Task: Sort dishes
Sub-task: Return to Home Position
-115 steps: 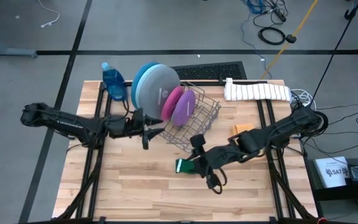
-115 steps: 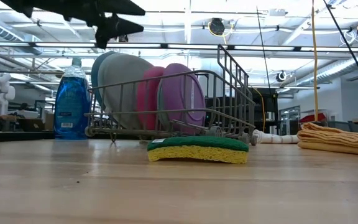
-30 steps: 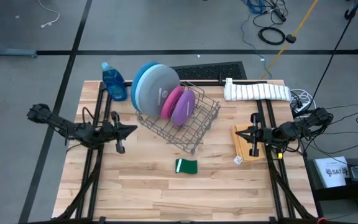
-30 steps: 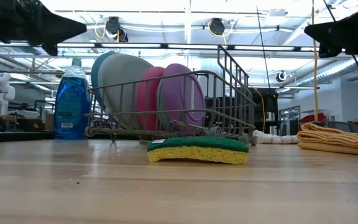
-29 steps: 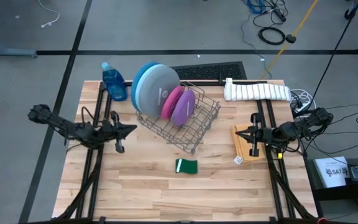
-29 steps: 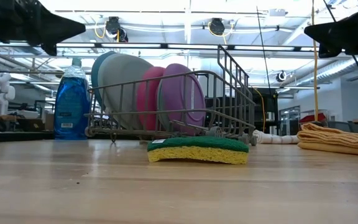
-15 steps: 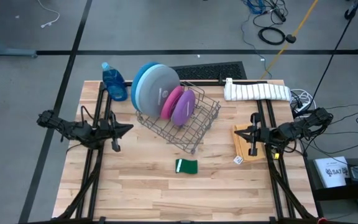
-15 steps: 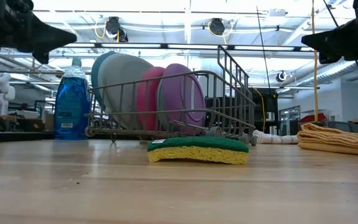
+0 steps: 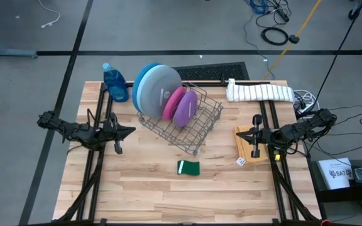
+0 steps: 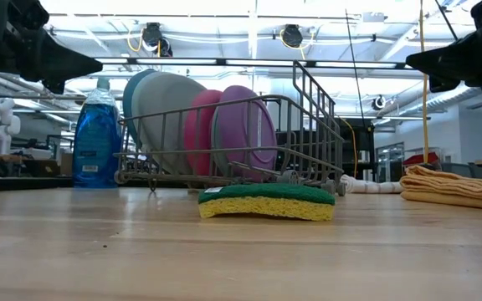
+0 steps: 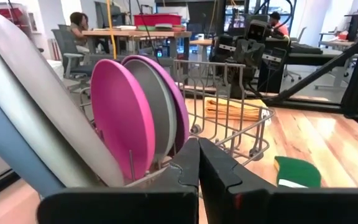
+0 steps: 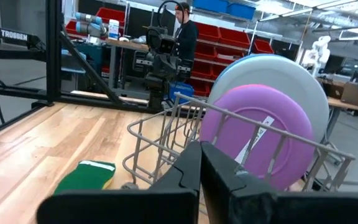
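The dishes stand on edge in the grey wire rack [image 9: 195, 127] at the table's far middle: a large blue plate [image 9: 142, 78] behind a large pale plate [image 9: 159, 86], then a pink plate [image 9: 172, 103] and a purple plate [image 9: 186, 108]. My left gripper [image 9: 132, 131] hovers shut just left of the rack, pointing at it [image 11: 199, 149]. My right gripper [image 9: 242, 133] hovers shut right of the rack, above an orange cloth, pointing at the rack [image 12: 201, 152]. Both grippers are empty.
A blue soap bottle [image 9: 114, 81] stands at the far left corner. A green sponge [image 9: 188, 167] lies near the table's middle front. An orange cloth [image 9: 247, 149] lies at the right and a white rolled towel [image 9: 259, 92] at the far right. People sit in the room beyond.
Both grippers have sunk a little and closed. The left arm has drawn slightly back toward the table's left edge. The plates, rack and sponge have kept still.
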Controlling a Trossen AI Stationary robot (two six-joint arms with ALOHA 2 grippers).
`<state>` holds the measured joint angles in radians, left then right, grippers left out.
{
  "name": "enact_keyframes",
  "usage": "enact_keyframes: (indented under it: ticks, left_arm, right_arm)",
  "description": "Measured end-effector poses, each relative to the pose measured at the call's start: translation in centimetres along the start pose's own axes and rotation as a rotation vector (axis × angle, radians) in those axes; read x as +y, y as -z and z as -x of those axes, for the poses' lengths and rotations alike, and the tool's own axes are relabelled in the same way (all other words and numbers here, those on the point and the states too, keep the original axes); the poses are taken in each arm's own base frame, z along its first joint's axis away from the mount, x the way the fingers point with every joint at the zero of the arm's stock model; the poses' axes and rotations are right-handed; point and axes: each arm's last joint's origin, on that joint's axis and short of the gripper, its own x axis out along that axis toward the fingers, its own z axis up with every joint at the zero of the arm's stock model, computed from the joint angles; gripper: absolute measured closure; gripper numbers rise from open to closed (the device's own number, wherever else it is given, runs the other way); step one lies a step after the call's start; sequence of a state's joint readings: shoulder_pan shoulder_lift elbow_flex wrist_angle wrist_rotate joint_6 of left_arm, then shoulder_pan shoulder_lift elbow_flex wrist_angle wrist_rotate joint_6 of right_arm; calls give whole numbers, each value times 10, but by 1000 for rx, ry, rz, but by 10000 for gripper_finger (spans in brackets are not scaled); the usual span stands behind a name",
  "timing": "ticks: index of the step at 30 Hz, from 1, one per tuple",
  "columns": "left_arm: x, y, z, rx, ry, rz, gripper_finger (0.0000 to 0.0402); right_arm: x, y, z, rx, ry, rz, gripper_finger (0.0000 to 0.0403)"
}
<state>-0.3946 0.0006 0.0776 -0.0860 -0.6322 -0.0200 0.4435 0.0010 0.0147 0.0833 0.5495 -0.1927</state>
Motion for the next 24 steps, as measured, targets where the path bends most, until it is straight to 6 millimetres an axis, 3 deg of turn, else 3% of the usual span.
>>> enact_keyframes:
  ticks: [20, 24]
  left_arm:
    - [-1, 7, -2, 17, 15, 6, 398]
    - [-1, 7, -2, 17, -10, 5, 398]
  right_arm:
    - [0, 0, 0, 4, -1, -32, 403]
    - [-3, 1, 0, 26, 110, 8, 403]
